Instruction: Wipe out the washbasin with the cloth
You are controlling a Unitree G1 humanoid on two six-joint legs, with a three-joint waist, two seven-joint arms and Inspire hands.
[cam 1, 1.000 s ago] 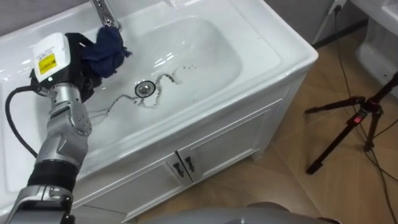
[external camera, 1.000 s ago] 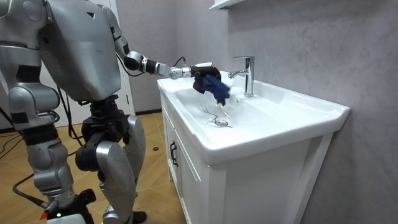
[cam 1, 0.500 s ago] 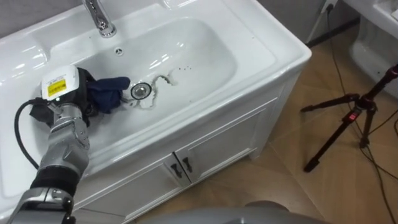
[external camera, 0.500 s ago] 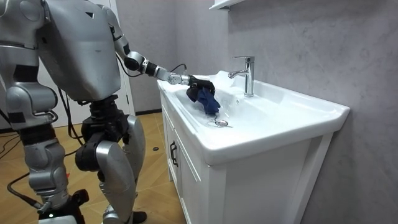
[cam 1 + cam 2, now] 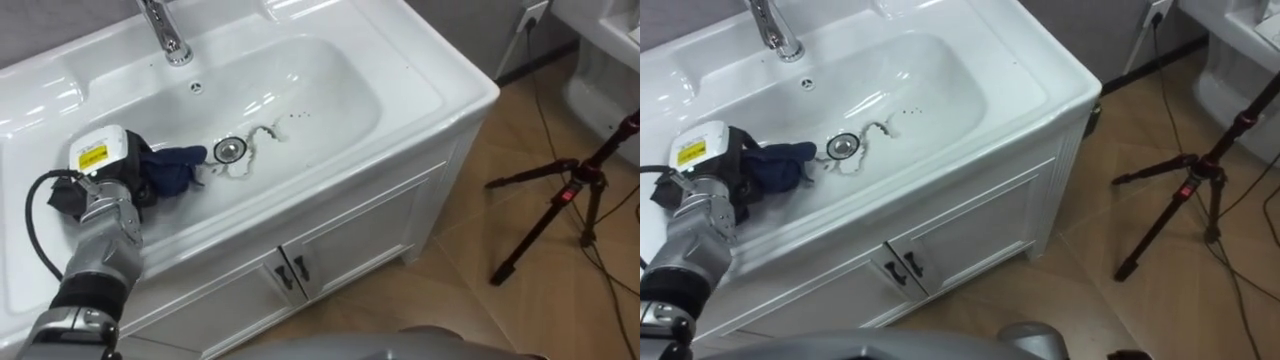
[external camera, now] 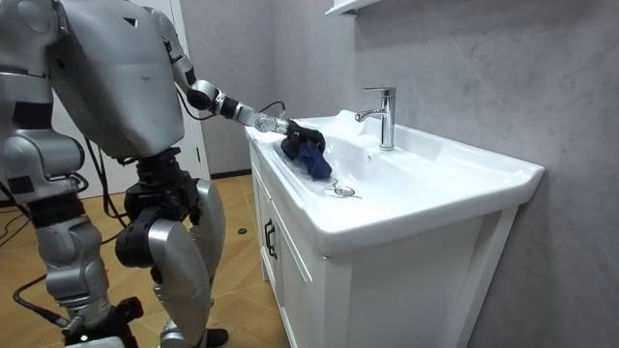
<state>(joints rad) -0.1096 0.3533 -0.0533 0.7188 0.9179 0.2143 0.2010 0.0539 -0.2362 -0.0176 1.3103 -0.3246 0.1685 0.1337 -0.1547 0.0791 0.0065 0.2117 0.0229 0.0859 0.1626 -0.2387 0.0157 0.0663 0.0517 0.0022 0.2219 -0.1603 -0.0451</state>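
Note:
A white basin sits on a white cabinet, with a chrome faucet at its back and a round drain in the bowl. My left hand is low in the bowl at its left side, shut on a bunched dark blue cloth. The cloth rests on the bowl's surface just left of the drain. Thin wet streaks curl around the drain. In the room view I stand at the basin's end, left arm stretched over it, cloth in the bowl. My right hand hangs low by my side.
Below the basin are two cabinet doors with dark handles. A black tripod stands on the wooden floor to the right, with cables running past it. A grey wall is behind the faucet.
My left hand came down from beside the faucet into the bowl with the cloth, then drew back slightly to the left of the drain. The cloth now lies against the bowl.

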